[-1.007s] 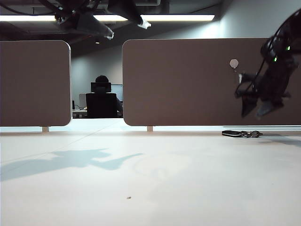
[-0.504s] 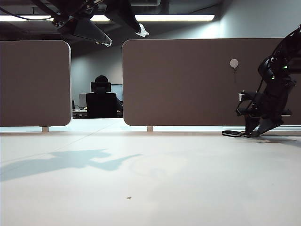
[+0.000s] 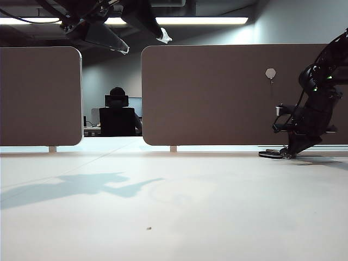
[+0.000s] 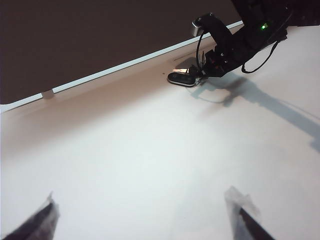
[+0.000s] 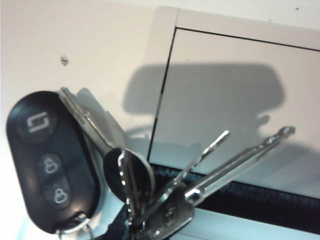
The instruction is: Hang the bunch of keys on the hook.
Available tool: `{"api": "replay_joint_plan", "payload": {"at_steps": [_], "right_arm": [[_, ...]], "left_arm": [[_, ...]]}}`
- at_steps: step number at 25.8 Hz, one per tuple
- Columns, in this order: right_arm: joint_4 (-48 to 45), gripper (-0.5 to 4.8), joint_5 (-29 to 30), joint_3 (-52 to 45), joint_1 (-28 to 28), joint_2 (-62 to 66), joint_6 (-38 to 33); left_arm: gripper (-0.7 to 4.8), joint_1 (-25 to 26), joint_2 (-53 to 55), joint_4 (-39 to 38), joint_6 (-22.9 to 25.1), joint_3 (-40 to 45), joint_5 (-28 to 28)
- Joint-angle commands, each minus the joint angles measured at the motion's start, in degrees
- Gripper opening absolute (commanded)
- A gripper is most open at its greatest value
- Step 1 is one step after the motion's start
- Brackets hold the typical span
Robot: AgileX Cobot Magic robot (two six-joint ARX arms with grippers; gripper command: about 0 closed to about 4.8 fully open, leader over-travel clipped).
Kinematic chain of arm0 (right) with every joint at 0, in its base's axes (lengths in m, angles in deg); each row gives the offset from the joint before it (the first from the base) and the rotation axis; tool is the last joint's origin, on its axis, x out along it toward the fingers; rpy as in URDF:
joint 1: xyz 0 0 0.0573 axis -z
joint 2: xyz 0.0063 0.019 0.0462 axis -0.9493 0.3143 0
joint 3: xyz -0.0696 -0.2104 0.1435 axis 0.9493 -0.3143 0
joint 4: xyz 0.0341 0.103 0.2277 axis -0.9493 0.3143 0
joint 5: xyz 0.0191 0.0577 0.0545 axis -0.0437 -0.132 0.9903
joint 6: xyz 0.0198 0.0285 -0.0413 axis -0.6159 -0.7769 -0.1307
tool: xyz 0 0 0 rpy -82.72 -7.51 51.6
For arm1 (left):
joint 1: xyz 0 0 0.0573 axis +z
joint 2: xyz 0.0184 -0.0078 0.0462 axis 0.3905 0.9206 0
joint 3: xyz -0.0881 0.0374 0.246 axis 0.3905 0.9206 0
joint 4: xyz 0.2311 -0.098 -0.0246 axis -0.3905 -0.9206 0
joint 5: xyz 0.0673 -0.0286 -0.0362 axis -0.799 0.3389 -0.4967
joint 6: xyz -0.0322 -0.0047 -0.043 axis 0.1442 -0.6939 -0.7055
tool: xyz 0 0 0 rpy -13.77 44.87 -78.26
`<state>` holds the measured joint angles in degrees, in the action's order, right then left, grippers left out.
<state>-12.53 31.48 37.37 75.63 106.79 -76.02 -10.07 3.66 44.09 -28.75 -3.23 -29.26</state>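
The bunch of keys (image 3: 269, 154) lies on the table at the foot of the right partition: a black oval fob (image 5: 47, 160) ringed to several silver keys (image 5: 210, 167). My right gripper (image 3: 288, 153) is down on the table at the ring end of the bunch and shut on the key heads (image 5: 167, 217). From the left wrist view the fob (image 4: 181, 78) sticks out beside that gripper (image 4: 205, 72). The small white hook (image 3: 270, 73) sits on the partition above it. My left gripper (image 4: 140, 197) hangs open high above the table's left (image 3: 147, 43), holding nothing.
Two brown partition panels (image 3: 217, 98) stand along the table's far edge with a gap between them, where a person sits in a black chair (image 3: 117, 117). A white partition base (image 5: 235, 75) runs behind the keys. A small dark speck (image 3: 148, 228) lies on the near table.
My right gripper has come down from beside the partition onto the keys and shut on them; the fob has shifted slightly right. The left arm has sunk slightly.
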Motion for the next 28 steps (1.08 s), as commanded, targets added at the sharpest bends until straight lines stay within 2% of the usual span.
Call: {"api": "replay_joint_plan", "payload": {"at_steps": [1,14,19,28], "right_arm": [[-1.9,-0.06,2.7,0.8,0.0,-2.8,-0.4],[-5.7,-0.06,7.9,9.7,0.0,-9.3,-1.3],[-10.1,-0.06,8.1,13.4,0.0,-9.3,-2.4],[-18.9,-0.06,9.6,13.9,0.0,-8.9,-2.4]], "left_arm": [[4.79,-0.1,0.0,0.2,0.0,-0.2,-0.1],[4.79,-0.1,0.0,0.3,0.0,-0.2,-0.1],[4.79,-0.1,0.0,0.3,0.0,-0.2,-0.2],[4.79,-0.1,0.0,0.6,0.0,-0.2,-1.0]]}}
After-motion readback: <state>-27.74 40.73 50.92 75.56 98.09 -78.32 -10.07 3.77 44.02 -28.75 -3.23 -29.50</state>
